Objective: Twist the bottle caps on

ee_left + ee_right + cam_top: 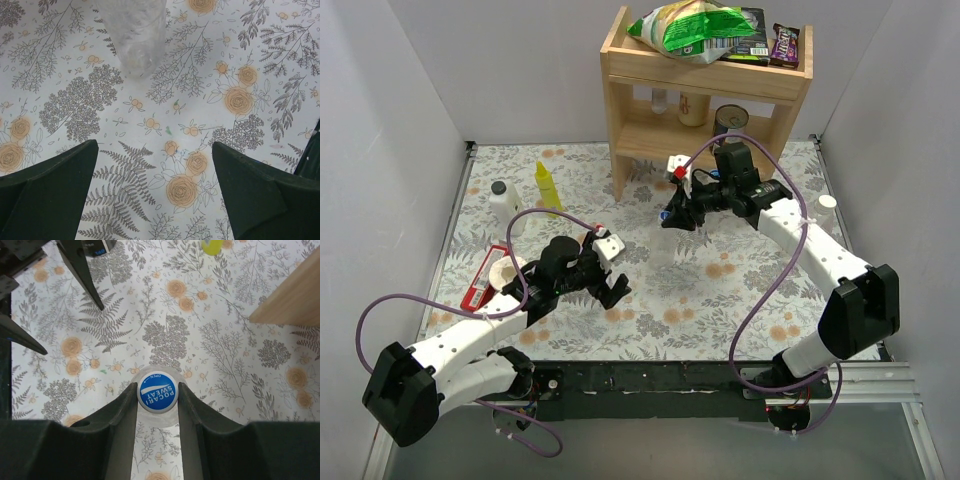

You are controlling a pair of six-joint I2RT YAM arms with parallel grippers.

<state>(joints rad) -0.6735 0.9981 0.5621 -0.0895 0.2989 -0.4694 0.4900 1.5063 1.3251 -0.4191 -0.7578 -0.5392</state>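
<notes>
The right end effector is nearly closed, with its two fingers pressed against either side of a blue cap printed "POCARI SWEAT". The cap sits on top of a clear bottle, whose shoulder shows only as a pale ring around it. This is near the middle of the flowered counter, just in front of the wooden shelf.

The left end effector is spread wide and holds nothing, with only bare counter between its fingers. A clear bottle stands upright on the counter just beyond its fingertips. I cannot tell whether this is the capped bottle.

A white-capped bottle stands on the counter by the right wall. At far left, a yellow squeeze bottle and a white black-capped bottle stand side by side.
</notes>
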